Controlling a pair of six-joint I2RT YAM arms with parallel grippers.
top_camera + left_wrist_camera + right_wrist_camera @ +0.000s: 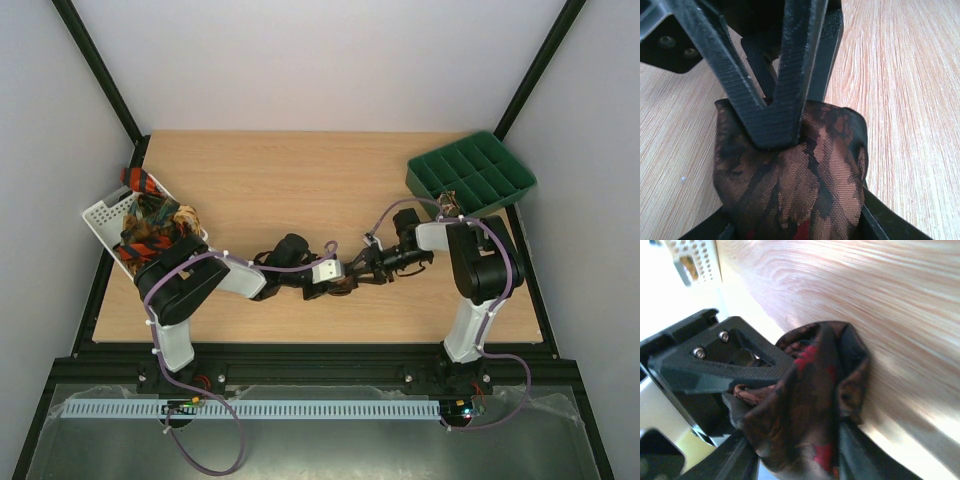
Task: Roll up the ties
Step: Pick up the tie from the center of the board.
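Bunched dark brown tie (pixel 795 190) crowds the lens; left tool (pixel 800 225) clamps it, right tool (pixel 797 462) does too.

Both arms bend inward, forearms low, wrists facing each other. The left claw (pixel 800 227) clamps the rolled tie (pixel 805 175) from one side; the right claw (pixel 795 460) pinches it from the opposite side

A: Where does the overhead view sit?
B: High at the near edge, looking down over the whole worktop (pixel 300 170).
A: And the wrist views?
B: Very close, from opposite sides, both filled by the same dark brown tie (pixel 800 185) at mid-worktop.
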